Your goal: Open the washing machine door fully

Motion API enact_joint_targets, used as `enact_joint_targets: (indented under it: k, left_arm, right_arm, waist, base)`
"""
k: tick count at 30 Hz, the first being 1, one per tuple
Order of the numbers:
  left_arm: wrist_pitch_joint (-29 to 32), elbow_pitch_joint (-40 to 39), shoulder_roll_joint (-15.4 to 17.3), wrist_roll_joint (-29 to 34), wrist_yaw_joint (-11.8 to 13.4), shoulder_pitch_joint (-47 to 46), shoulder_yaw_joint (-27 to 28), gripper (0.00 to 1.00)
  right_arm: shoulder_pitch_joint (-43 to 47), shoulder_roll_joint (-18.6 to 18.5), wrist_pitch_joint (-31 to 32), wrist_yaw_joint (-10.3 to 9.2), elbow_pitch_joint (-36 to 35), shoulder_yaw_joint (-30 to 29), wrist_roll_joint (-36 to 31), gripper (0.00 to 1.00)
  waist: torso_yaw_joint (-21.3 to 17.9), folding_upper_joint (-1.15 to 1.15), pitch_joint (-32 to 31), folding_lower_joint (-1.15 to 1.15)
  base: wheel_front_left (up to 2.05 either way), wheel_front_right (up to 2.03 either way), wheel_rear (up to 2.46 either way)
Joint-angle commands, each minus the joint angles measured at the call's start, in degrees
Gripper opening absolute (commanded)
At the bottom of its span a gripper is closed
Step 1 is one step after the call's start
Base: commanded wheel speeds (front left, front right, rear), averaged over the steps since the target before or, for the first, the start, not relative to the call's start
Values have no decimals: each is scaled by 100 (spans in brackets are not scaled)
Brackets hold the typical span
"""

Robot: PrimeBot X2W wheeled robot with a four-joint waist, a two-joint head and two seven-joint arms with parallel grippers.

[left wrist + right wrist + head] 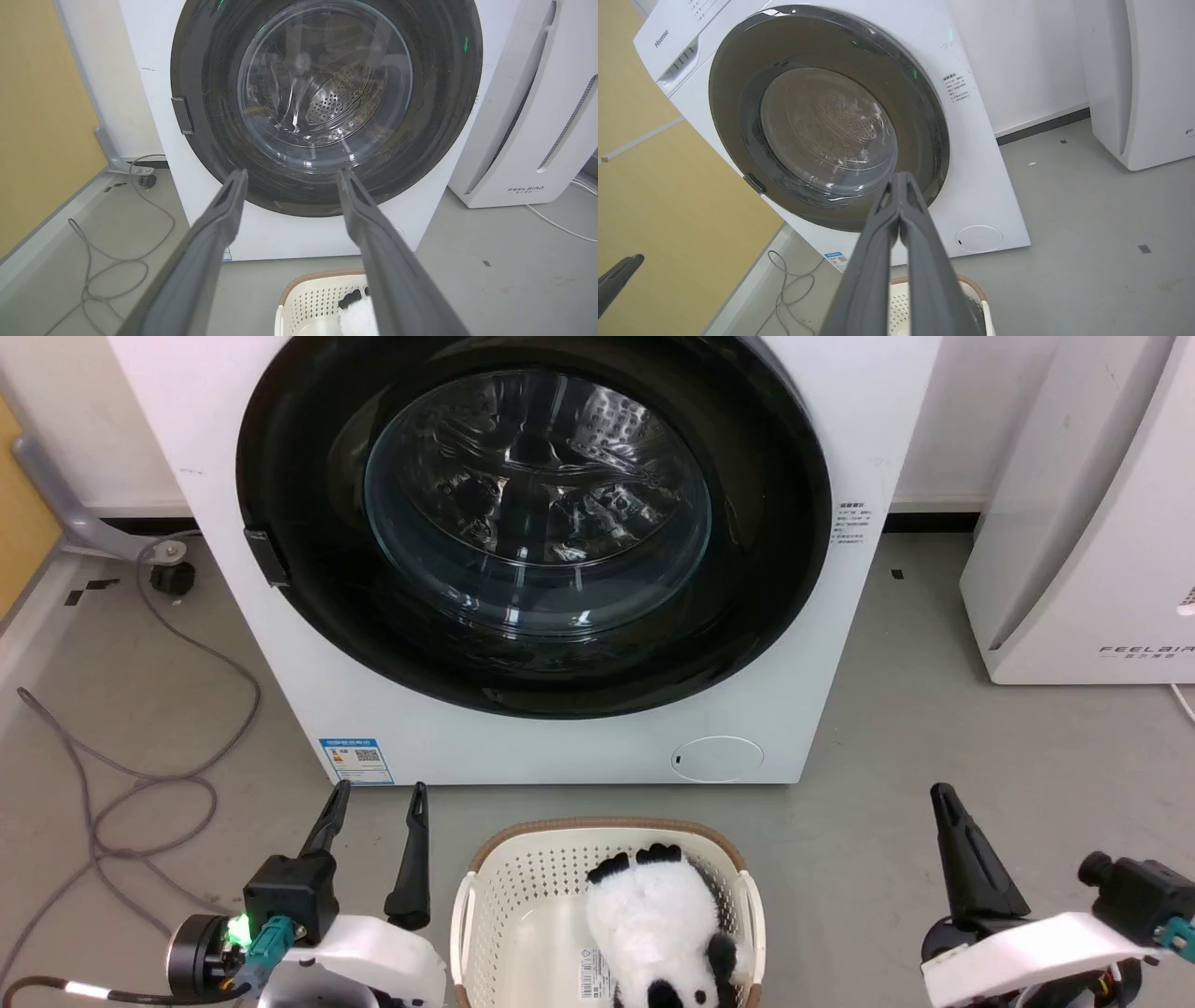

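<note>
Two claws hang low before the machine [523,756], well apart from it: left claw [380,795] spread and empty, right claw [941,798] pinched together on nothing. Door [537,504] sits closed against the machine's front, above a basket [485,887].

The head view's upper edge cuts off the top of the big white front-loading washing machine [560,747] and the upper arc of its large round black-rimmed glass door [532,504]. Print on the blue label sticker [356,761] is too small to read. The lower edge cuts the cream perforated plastic basket [523,887] and the black-and-white plush panda [653,924] inside it.
</note>
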Motion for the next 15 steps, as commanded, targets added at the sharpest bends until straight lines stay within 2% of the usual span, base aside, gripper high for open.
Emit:
enact_joint_targets:
  k: [1, 15]
  left_arm:
    - [-55, 17, 1, -63, -17, -74, -13, 100]
    - [-223, 17, 1, -215, -65, -128, -56, 100]
  right_arm:
    - [-12, 1, -59, 2, -4, 27, 285, 0]
    - [-211, -48, -173, 2, -27, -225, 2768, 0]
  waist:
    - [2, 0, 1, 0]
    - [-33, 0, 89, 0]
  base:
    - [0, 0, 0]
    - [0, 0, 0]
